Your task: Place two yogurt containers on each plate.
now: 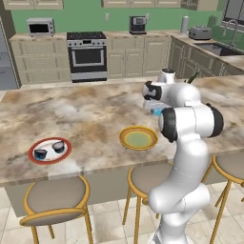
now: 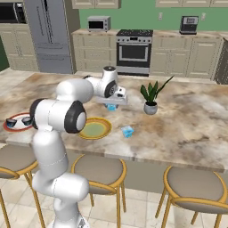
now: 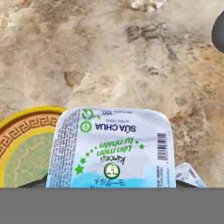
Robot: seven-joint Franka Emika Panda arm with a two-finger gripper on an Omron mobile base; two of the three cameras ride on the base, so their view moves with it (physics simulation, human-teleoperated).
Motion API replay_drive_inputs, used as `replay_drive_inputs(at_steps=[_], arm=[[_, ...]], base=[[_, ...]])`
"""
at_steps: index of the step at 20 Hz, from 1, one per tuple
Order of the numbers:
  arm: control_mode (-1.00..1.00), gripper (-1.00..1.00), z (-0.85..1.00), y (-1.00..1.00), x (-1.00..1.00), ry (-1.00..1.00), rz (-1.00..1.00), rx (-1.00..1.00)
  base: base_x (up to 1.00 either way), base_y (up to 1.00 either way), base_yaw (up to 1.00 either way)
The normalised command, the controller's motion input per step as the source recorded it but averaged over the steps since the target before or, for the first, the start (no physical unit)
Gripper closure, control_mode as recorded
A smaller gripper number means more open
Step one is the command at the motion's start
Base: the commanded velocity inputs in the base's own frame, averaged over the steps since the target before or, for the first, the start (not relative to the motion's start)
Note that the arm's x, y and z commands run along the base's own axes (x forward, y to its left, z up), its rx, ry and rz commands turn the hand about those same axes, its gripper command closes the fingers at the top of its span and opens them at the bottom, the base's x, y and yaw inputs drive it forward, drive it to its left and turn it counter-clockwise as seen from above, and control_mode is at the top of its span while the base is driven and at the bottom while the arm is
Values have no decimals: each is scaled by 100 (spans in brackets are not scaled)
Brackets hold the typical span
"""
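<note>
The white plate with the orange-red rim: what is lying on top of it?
On the white plate with the orange-red rim sit two dark navy-black yogurt cups with pale tops, side by side. In the right base view the robot's arm covers part of this plate.
</note>
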Motion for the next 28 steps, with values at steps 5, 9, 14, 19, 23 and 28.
replay_drive_inputs(at_steps=[5,9,14,19,23,28], arm=[[-100,100,-33,68,38,11,8,0],[-100,100,-36,71,8,16,8,0],[-100,100,-29,42,-1,7,4,0],[-100,100,-41,33,-3,1,2,0],[-100,100,-51,28,-15,0,0,1],[-100,100,-41,16,-24,1,0,3]], base=[[0,0,0],[0,0,0],[0,0,0],[0,0,0],[0,0,0],[0,0,0]])
